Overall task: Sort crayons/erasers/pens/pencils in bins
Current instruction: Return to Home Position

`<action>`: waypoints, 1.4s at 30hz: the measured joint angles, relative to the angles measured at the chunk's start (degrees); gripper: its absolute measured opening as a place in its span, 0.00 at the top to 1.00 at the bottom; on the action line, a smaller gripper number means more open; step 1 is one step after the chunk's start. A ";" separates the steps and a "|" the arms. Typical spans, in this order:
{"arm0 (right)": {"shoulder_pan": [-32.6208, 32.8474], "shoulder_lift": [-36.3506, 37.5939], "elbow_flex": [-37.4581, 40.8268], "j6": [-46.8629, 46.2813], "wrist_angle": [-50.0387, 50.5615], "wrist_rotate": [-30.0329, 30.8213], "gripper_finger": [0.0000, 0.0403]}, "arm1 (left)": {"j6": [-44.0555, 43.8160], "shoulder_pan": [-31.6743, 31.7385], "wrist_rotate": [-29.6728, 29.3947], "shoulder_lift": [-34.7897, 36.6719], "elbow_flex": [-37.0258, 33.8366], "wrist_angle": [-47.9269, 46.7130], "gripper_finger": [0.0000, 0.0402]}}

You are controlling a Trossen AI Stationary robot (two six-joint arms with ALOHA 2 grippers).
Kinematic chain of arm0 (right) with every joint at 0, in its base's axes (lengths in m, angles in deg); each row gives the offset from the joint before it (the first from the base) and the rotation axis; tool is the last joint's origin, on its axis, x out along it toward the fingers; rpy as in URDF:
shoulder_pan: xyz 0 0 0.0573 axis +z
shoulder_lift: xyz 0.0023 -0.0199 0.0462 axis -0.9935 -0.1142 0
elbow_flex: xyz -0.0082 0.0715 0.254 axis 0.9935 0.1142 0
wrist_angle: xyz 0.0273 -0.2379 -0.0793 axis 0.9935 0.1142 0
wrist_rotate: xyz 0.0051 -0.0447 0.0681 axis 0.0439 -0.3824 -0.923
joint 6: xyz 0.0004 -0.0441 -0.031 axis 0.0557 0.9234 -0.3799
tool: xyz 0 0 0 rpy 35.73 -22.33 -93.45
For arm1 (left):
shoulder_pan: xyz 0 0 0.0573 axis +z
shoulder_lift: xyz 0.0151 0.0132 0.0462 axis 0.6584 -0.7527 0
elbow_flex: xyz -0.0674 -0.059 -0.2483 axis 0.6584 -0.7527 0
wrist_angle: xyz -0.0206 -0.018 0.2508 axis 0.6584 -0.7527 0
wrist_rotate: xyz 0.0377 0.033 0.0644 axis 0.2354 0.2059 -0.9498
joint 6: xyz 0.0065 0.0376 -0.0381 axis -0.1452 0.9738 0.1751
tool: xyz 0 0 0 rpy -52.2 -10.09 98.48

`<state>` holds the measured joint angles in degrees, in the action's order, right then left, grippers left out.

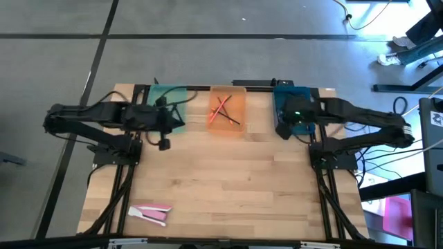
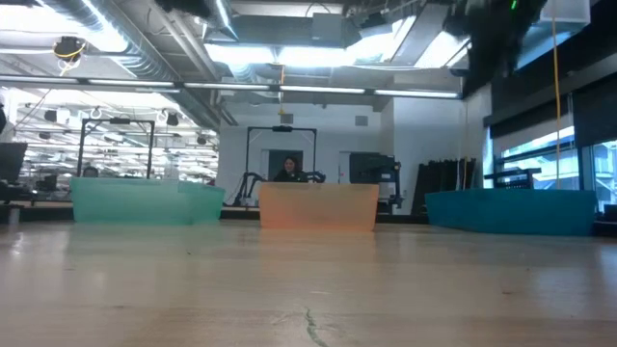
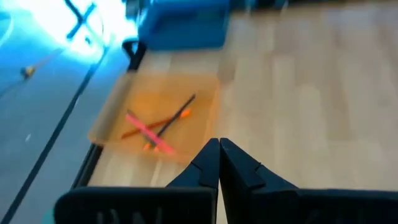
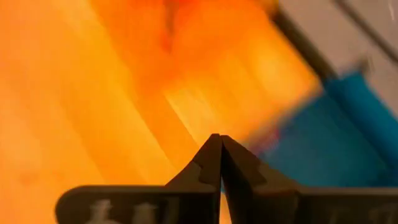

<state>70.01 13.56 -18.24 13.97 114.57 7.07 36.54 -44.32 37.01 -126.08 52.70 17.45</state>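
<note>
Three bins stand in a row at the table's far edge: teal-green [image 1: 173, 93], orange [image 1: 227, 111] and blue [image 1: 294, 93]. In the orange bin [image 3: 155, 118] lie crossed pencils [image 3: 155, 127], red, pink and one dark. A pink and white stapler-like thing lies flat near the table's front left corner. My left gripper [image 3: 219, 144] is shut on nothing, raised over the teal-green bin's right part [image 1: 176, 123] and pointing toward the orange bin. My right gripper [image 4: 219, 138] is shut on nothing too, above the blue bin's near left part [image 1: 282, 128]. Crayons and pens are out of view.
Bare wood spreads across the table's middle and near right [image 1: 235, 187]. The arms' bases [image 1: 114, 149] [image 1: 336, 155] stand at the left and right sides. Beyond the table a person [image 2: 289, 169] sits far back in the room.
</note>
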 joint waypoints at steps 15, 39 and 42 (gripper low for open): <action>13.22 20.96 26.35 20.09 -50.96 -13.72 0.99 | 6.30 -3.01 4.29 27.85 -30.65 32.29 1.00; 13.20 52.80 47.85 16.89 -56.55 -16.44 0.98 | 5.18 -1.48 4.49 50.44 -52.29 42.96 1.00; 13.20 55.77 48.62 16.91 -55.48 -16.44 0.98 | 4.66 -1.48 4.49 51.65 -53.94 42.99 1.00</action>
<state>83.21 69.33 30.38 30.88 59.09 -9.37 41.20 -45.80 41.49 -74.43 -1.24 60.44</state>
